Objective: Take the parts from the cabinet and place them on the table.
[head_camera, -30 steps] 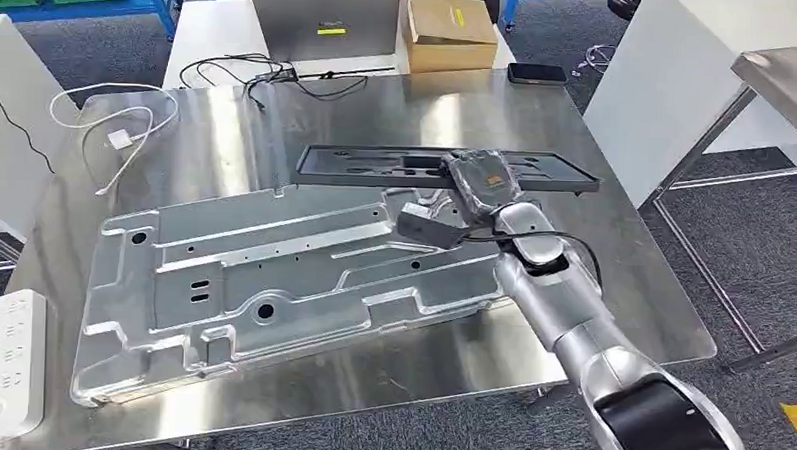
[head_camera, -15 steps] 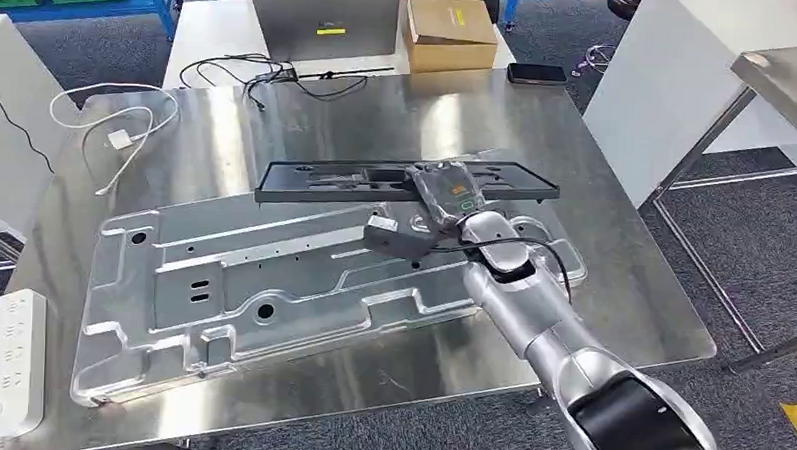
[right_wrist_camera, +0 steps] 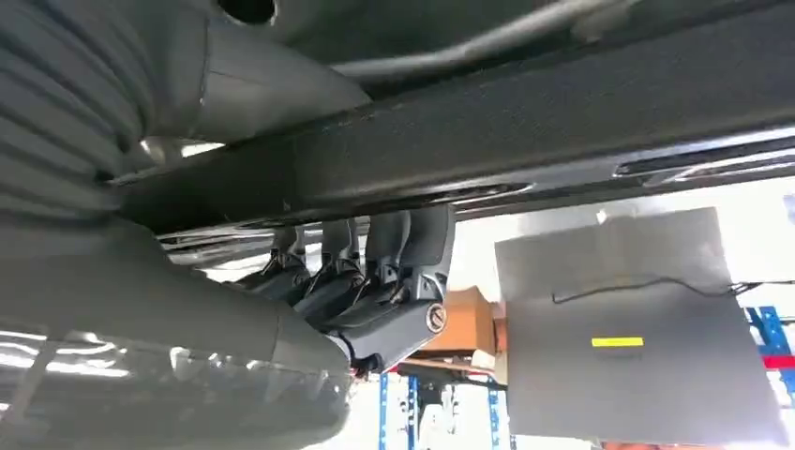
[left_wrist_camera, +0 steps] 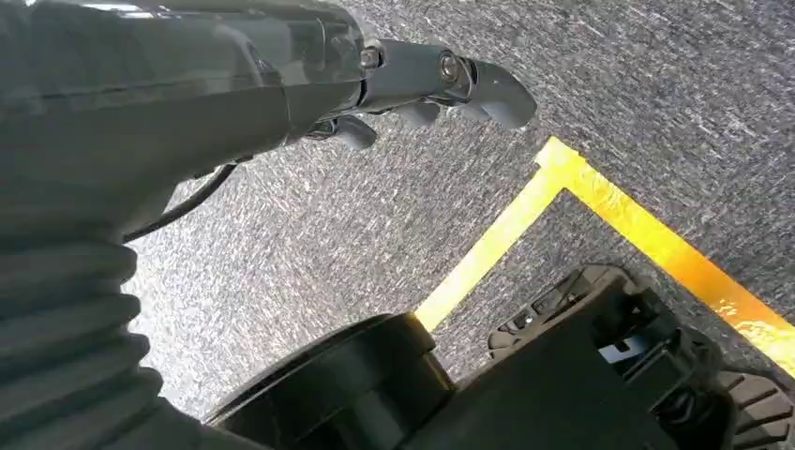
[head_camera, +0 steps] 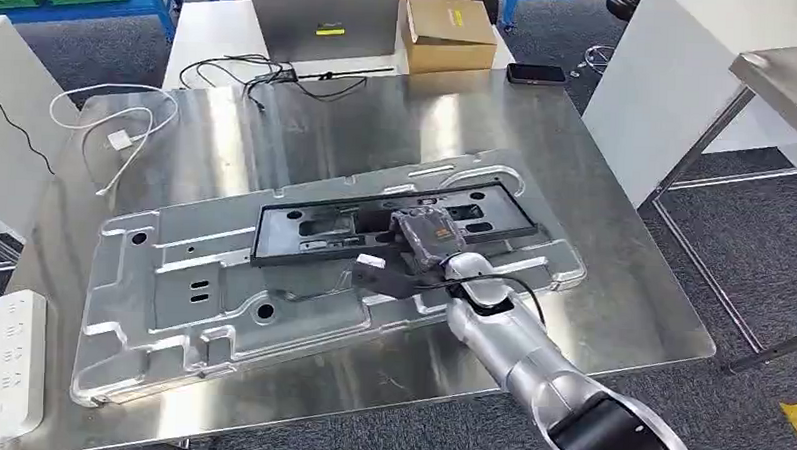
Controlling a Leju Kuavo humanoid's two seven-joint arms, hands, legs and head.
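A long black plastic frame part (head_camera: 314, 227) lies across the large silver stamped metal panel (head_camera: 182, 288) on the steel table (head_camera: 612, 293). My right hand (head_camera: 429, 236) grips the frame near its middle, fingers hooked under its edge. In the right wrist view those fingers (right_wrist_camera: 375, 281) curl around the black frame (right_wrist_camera: 562, 122). My left hand (left_wrist_camera: 422, 84) hangs down over grey carpet with its fingers slightly apart and nothing in it.
On the table's far left lie a white cable (head_camera: 118, 125) and black cables (head_camera: 250, 75). Behind stand a grey laptop (head_camera: 327, 17), a cardboard box (head_camera: 449, 32) and a phone (head_camera: 537, 74). A white power strip (head_camera: 4, 361) sits at the near left. Another table (head_camera: 780, 78) stands right.
My right hand has drawn the black frame toward me and to the left, from in the air over the panel's back right edge down onto the silver panel.
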